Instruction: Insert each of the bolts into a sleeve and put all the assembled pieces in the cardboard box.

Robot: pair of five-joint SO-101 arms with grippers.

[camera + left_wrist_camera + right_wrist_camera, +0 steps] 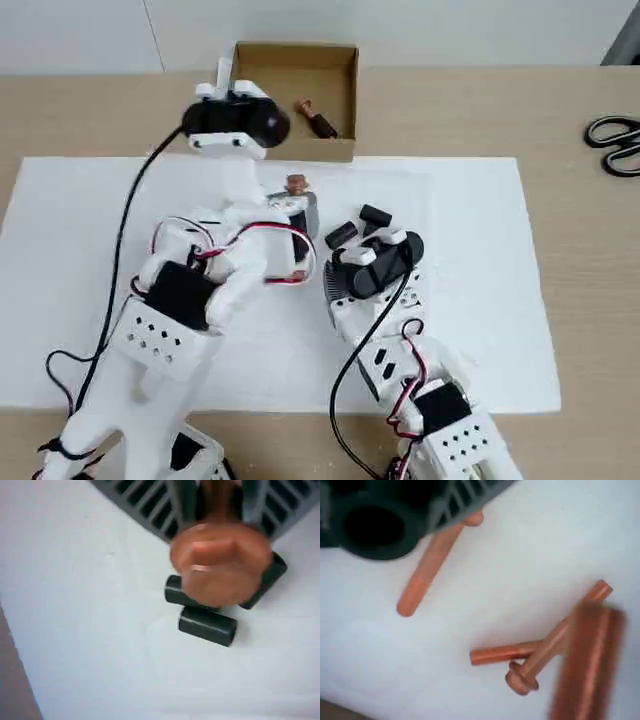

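Surface: a light wooden counter (560, 110) carries a white sheet (480, 280) that covers most of the working area. A pale wall (400, 30) runs behind the counter's far edge. A pair of scissors (614, 143) lies on bare wood at the right edge, well apart from the sheet's contents.

Cardboard box (285, 75): stands open at the far edge of the sheet. One assembled piece (318, 120), a bolt in a dark sleeve, lies inside near its right wall.

Left jaws: pinching a copper bolt (220, 562) by the shaft, head outward, above the sheet. Three loose sleeves (206, 625) lie on the sheet close beneath it, two of them touching or nearly so.

Right jaws: pressed against a black sleeve (370, 527), its open bore facing the wrist camera, above the sheet. Three loose bolts (427, 567) lie flat on the sheet near it, one alone and two crossed over each other. A blurred copper-coloured shape (587, 660) shows beside the crossed pair; what it is cannot be told.

Both arms stand over the sheet's middle, near each other.
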